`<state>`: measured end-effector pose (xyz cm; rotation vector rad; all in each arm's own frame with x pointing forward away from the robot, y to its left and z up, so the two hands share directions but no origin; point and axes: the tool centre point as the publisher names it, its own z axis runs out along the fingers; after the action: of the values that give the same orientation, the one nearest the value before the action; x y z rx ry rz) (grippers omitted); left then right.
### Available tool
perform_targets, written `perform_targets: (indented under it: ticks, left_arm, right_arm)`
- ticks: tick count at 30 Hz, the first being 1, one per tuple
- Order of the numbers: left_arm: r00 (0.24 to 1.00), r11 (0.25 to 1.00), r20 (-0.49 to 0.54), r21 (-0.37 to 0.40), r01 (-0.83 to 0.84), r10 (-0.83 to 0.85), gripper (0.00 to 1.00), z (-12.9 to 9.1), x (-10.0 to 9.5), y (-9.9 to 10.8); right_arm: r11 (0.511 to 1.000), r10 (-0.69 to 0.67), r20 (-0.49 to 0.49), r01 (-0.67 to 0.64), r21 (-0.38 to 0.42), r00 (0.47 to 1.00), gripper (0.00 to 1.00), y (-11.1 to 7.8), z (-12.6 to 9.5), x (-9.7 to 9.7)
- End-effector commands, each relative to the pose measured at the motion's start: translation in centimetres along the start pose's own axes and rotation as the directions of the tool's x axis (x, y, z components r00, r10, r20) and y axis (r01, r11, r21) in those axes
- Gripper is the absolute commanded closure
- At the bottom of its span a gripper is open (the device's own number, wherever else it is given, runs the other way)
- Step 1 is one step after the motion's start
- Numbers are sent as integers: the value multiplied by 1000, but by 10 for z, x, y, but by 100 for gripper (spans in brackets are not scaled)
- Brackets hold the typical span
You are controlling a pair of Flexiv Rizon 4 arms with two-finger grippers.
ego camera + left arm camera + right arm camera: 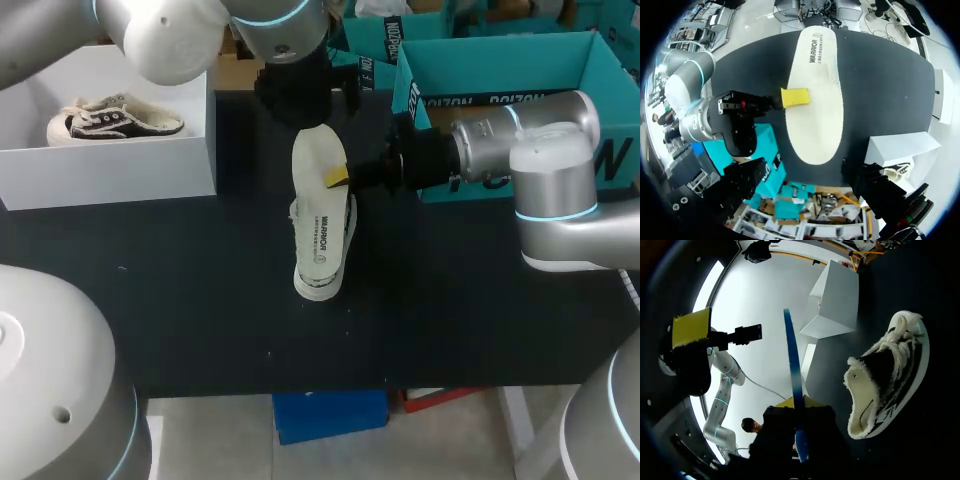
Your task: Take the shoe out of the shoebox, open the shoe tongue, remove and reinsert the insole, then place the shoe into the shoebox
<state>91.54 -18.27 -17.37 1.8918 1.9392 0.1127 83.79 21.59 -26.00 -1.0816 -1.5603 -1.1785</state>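
The right fingers pinch the white insole at its edge, above the shoe (lying on the black counter). The left fingers stand spread either side of the insole's end, not touching it.

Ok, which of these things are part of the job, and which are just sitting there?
Job: insole, held between the right fingers; shoe on the table; white shoebox.
Lying about: second shoe, in that shoebox; teal box.
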Motion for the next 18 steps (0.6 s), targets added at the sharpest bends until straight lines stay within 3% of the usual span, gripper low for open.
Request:
perform_targets:
  ticks: [1, 6, 10, 18]
  left_arm:
    - [948, 998, 313, 24, 50, -55, 0, -12, 36, -15]
    - [858, 988, 490, 93, 126, -156, 0, -18, 58, -33]
    - [734, 974, 642, 181, 139, -224, 0, -21, 72, -49]
    - [506, 951, 806, 276, 140, -308, 0, -17, 94, -72]
  right_arm:
    - [1000, 1, 1, -1, 0, 1000, 100, 0, 1, -1]
    - [1000, 1, 1, -1, 0, 1000, 100, 0, 1, -1]
    - [1000, 1, 1, -1, 0, 1000, 100, 0, 1, -1]
    - [1000, 1, 1, -1, 0, 1000, 100, 0, 1, -1]
